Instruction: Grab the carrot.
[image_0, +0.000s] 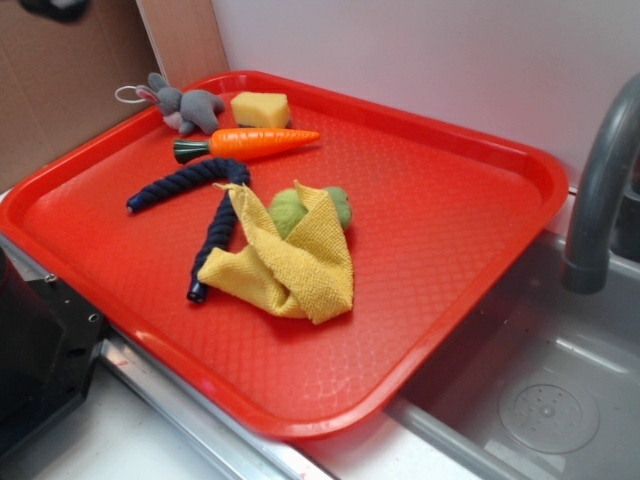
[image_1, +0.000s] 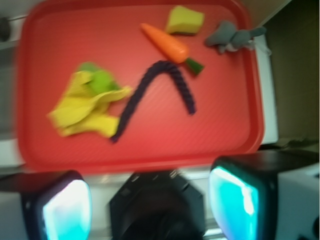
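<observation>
Wrist cam shows the gripper (image_1: 150, 200): two chunky black fingers (image_1: 60, 205) with glowing cyan pads; the black octagonal body seen between them is the robot's base below.

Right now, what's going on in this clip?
Nothing is being handled yet. The gripper hangs open over the near edge of the red tray, well short of everything on it. The carrot lies untouched at the far side, between the yellow sponge and the dark blue rope, near a grey plush toy.

White wall (image_0: 420, 50), cardboard panel (image_0: 60, 80), grey sink basin (image_0: 540, 390), grey faucet (image_0: 600, 190)
</observation>
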